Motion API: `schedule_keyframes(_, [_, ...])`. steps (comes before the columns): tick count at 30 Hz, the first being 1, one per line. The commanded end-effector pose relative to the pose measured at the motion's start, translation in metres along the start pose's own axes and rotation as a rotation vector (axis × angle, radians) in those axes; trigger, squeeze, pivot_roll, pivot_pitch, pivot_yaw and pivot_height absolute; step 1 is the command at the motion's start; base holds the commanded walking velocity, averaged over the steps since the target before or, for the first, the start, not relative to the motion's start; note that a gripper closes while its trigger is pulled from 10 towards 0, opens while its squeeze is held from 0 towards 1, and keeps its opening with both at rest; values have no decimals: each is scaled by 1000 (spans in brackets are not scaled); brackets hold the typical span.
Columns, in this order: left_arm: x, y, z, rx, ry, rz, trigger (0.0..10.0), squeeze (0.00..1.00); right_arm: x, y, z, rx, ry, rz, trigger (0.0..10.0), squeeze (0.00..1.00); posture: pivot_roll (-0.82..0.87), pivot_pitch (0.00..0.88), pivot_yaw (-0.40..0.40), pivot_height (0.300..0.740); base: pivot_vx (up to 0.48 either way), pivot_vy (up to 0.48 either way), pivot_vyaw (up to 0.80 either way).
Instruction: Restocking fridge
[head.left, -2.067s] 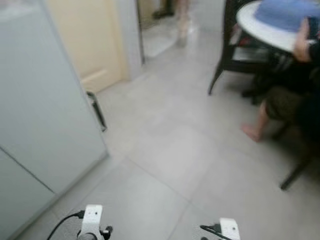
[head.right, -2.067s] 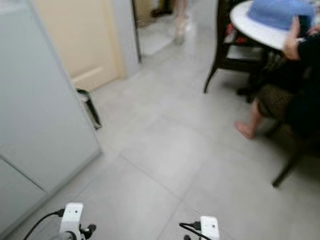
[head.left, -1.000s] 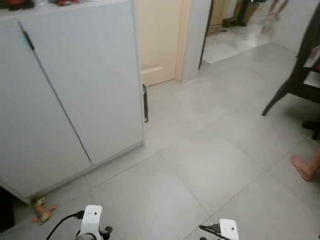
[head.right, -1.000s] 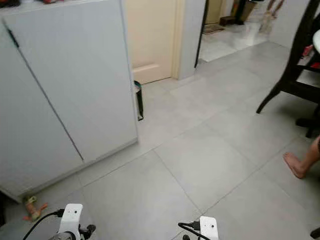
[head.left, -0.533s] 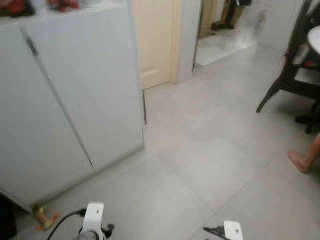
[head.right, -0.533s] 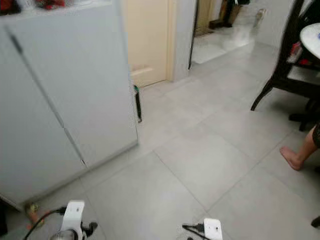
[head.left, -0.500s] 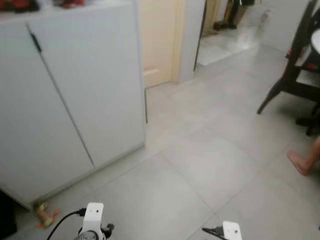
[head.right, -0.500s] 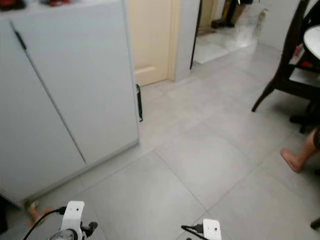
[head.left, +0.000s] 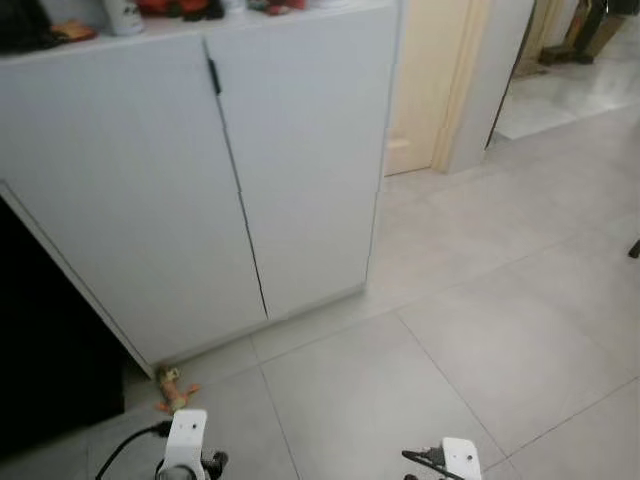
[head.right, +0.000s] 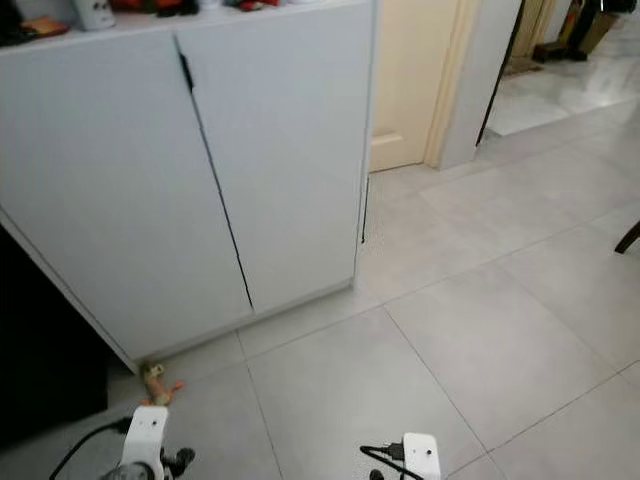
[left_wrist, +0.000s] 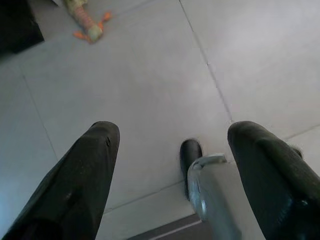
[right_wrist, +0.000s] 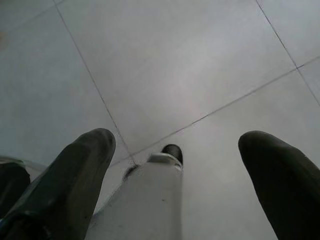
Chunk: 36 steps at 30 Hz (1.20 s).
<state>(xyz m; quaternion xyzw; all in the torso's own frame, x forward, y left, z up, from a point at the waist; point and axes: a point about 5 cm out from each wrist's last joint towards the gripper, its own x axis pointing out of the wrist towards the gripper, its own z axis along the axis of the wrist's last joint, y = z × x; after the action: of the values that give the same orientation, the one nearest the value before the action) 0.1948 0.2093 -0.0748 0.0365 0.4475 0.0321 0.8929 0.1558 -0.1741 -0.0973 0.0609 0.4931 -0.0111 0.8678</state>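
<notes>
grey tiled floor (head.left: 470, 340), small toy (head.left: 172, 388)

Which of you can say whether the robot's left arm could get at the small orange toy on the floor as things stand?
Probably not yet. The toy lies by the foot of the white cabinet, ahead of the open, empty left pincer. Bare floor lies between; nothing blocks it, but the arm hangs low and back.

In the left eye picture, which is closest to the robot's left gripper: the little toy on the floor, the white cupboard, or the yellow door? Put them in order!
From the left gripper, which hangs low and open:
1. The little toy, on the floor just ahead, by the cupboard's bottom corner.
2. The white cupboard, standing behind the toy.
3. The yellow door, farthest, past the cupboard on the right.
</notes>
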Motion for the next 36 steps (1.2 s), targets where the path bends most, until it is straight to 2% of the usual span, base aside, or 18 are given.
schedule_keyframes(1, [3, -16, 4, 26, 106, -88, 10000, 0, -1, -38, 59, 48, -73, -151, 10000, 0, -73, 0, -32, 722, 0, 296, 0])
schedule_keyframes(9, [3, -15, 3, 29, 108, -89, 10000, 0, -1, -38, 59, 18, -75, -142, 10000, 0, -78, 0, -29, 722, 0, 294, 0])
schedule_keyframes(12, [3, -15, 3, 34, 109, -91, 10000, 0, -1, -38, 60, -11, -78, -146, 10000, 0, -80, 0, -28, 722, 0, 294, 635])
schedule_keyframes(21, [2, -15, 2, 52, 111, -99, 10000, 0, -1, -38, 58, 10, -74, -139, 10000, 0, -89, 0, -20, 722, 0, 294, 760])
schedule_keyframes(36, [2, -14, 1, 73, 113, -106, 10000, 0, -1, -36, 56, 30, -78, -132, 10000, 0, -97, 0, -13, 722, 0, 293, 0])
